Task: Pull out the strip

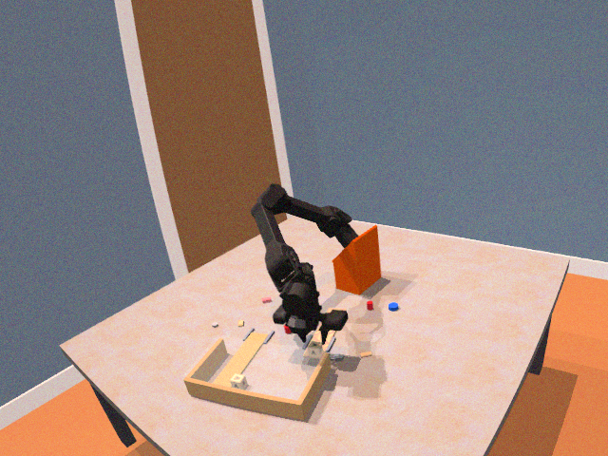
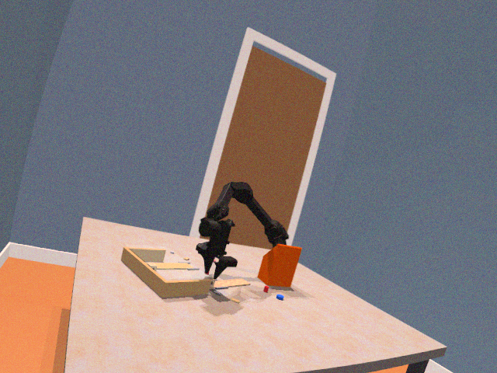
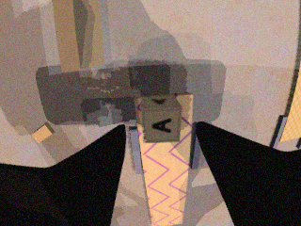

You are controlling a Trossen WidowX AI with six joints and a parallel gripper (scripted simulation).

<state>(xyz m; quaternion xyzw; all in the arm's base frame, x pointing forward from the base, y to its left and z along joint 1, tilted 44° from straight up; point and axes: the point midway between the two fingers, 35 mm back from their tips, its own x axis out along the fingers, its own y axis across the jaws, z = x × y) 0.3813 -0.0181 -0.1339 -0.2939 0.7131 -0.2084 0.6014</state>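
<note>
A pale cube (image 1: 314, 348) (image 3: 161, 124) with a black letter A rests on the far end of a tan strip (image 2: 234, 283) (image 3: 165, 188) with purple zigzags. Thin grey rails stand along both sides of this strip. My gripper (image 1: 313, 340) (image 2: 210, 275) (image 3: 162, 129) is partly open and empty, pointing down above the cube, with one fingertip to each side of it in the wrist view. A second pale cube (image 1: 238, 381) with a dark mark sits at the end of a finely crosshatched yellowish strip (image 1: 250, 348) (image 2: 172, 266). The exterior view hardly shows the cubes.
A low three-sided wooden wall (image 1: 245, 400) (image 2: 184, 287) stands around the far ends of the strips. An orange wedge (image 1: 360, 265) (image 2: 283, 265) stands near the arm's base. A red cylinder (image 1: 370, 305) (image 2: 265, 289), a blue disc (image 1: 393, 306) (image 2: 279, 297) and a tan block (image 1: 366, 354) (image 2: 234, 300) (image 3: 43, 134) lie about.
</note>
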